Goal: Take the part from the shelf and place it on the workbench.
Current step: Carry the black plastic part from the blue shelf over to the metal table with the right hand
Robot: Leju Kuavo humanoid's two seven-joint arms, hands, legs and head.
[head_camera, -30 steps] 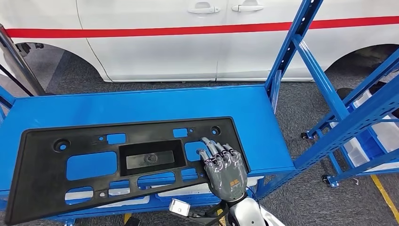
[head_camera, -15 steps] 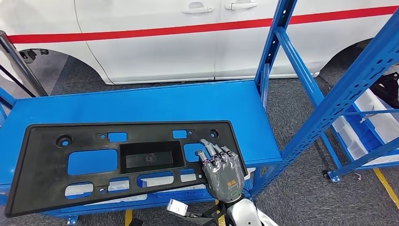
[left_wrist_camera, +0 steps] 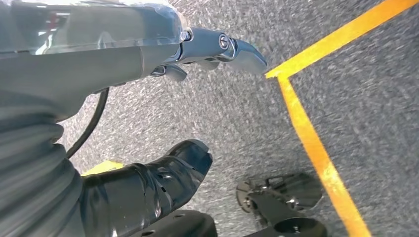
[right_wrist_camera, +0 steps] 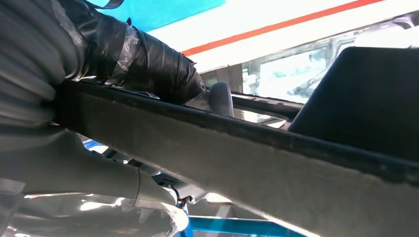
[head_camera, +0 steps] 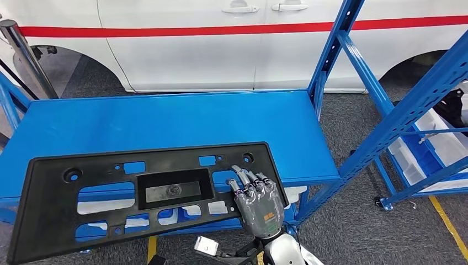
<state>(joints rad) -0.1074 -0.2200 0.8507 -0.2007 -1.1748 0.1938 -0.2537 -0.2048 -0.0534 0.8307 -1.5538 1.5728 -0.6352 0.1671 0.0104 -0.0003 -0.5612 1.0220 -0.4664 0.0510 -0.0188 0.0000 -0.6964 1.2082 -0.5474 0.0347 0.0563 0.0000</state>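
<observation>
Now the long, flat black plastic panel with rectangular cut-outs (head_camera: 138, 196) is held in the air over the front edge of the blue metal shelf board (head_camera: 165, 121), its near side overhanging that edge toward the robot. The right hand (head_camera: 258, 199) grips the panel's right end — fingers (head_camera: 245, 179) laid over the top beside a cut-out, and in the right wrist view the thumb (right_wrist_camera: 99, 170) sits under the panel (right_wrist_camera: 276, 148) with the rim clamped between. Behind the shelf board stands a white vehicle with a red stripe (head_camera: 221, 44); to its right rise blue steel rack uprights (head_camera: 397, 118). The left hand (left_wrist_camera: 123, 54) hangs over grey floor with yellow line tape (left_wrist_camera: 316, 148) — holding nothing, fingers extended.
</observation>
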